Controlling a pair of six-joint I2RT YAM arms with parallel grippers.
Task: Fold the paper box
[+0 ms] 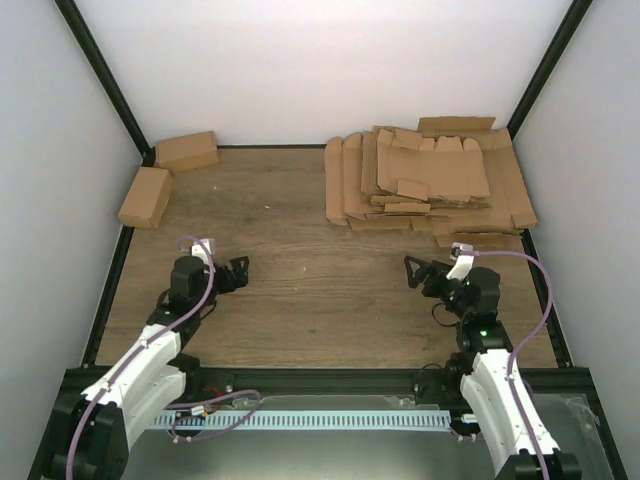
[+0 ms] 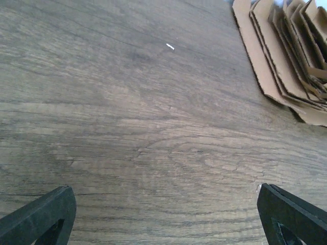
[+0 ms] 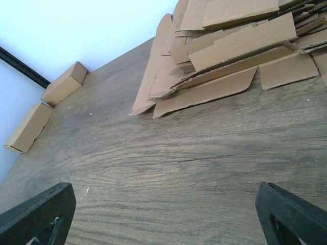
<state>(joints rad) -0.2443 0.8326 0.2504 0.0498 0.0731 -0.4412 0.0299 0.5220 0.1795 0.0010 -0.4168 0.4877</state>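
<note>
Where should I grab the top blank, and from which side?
Probably the top blank's near flap, which sticks out at the front. Bring the right gripper in low from there: it lies flat, so only a free edge can be pinched.

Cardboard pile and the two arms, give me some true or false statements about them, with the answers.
1. The pile of flat blanks lies at the far right of the table. True.
2. The left fingers hold a blank. False: they are open and empty, over bare wood.
3. Two folded boxes sit near the far left corner. True.
4. The right fingers rest on the pile. False: they are open and on the near side of it, apart from it.
</note>
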